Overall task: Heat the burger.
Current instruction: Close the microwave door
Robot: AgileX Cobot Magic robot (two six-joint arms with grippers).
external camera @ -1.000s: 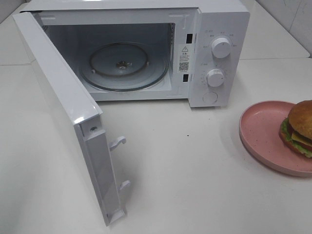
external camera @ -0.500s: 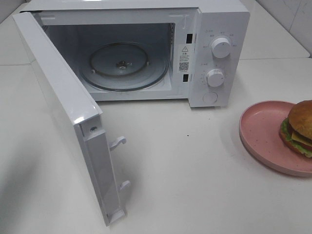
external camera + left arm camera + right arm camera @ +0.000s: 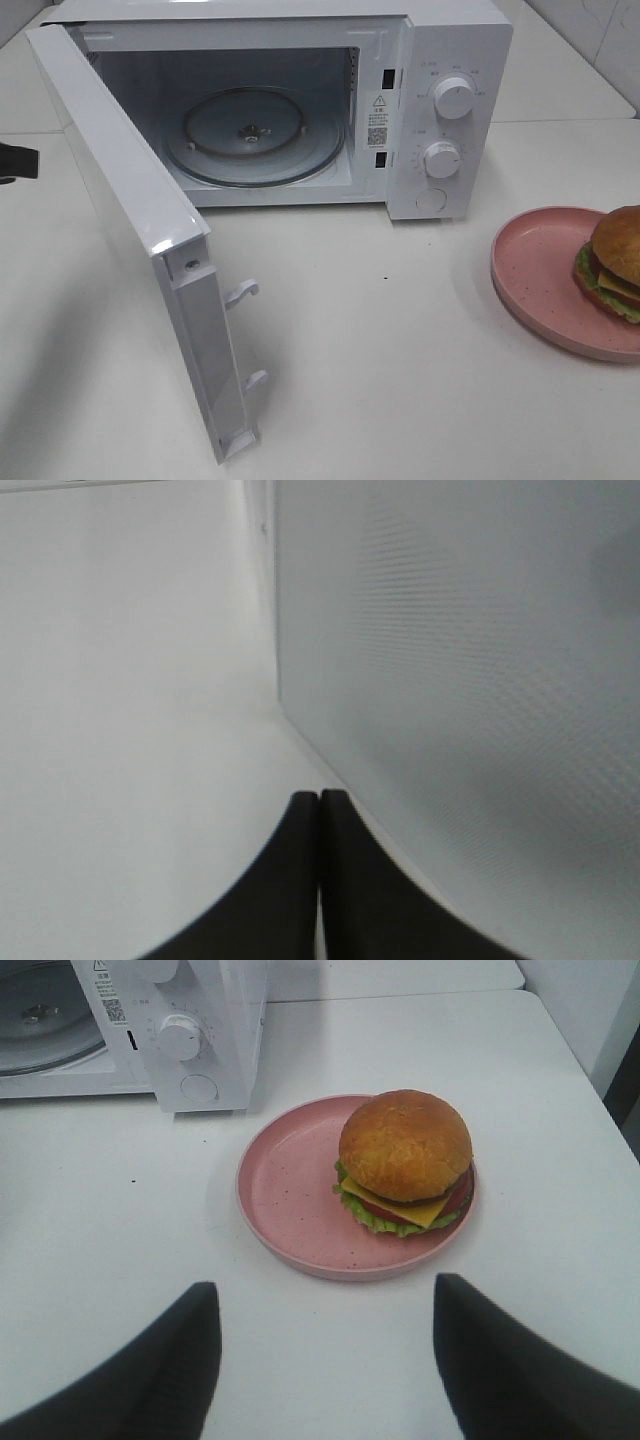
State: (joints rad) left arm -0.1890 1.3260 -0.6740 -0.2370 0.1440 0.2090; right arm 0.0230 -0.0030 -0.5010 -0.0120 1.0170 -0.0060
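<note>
Our left tool [image 3: 320, 825] has its two dark fingers pressed flat together, holding nothing. It sits low over the white desk [image 3: 400, 340], just beside the outer face of the microwave door [image 3: 460, 660]. From the high camera only a dark bit of this arm shows at the far left edge, behind the door [image 3: 130, 230].

Our right tool [image 3: 325, 1360] stands wide open and empty, its fingers [image 3: 175, 1360] spread apart above the desk, near the plate [image 3: 290, 1200] but not touching it.

The burger [image 3: 405, 1160] sits upright on the pink plate, toward the side away from the microwave [image 3: 450, 110]. Its domed bun faces up, with lettuce, cheese and red filling showing at the edge. It is round, with no clear long axis.

The microwave door is swung fully open, and the glass turntable [image 3: 250, 135] inside is bare.
</note>
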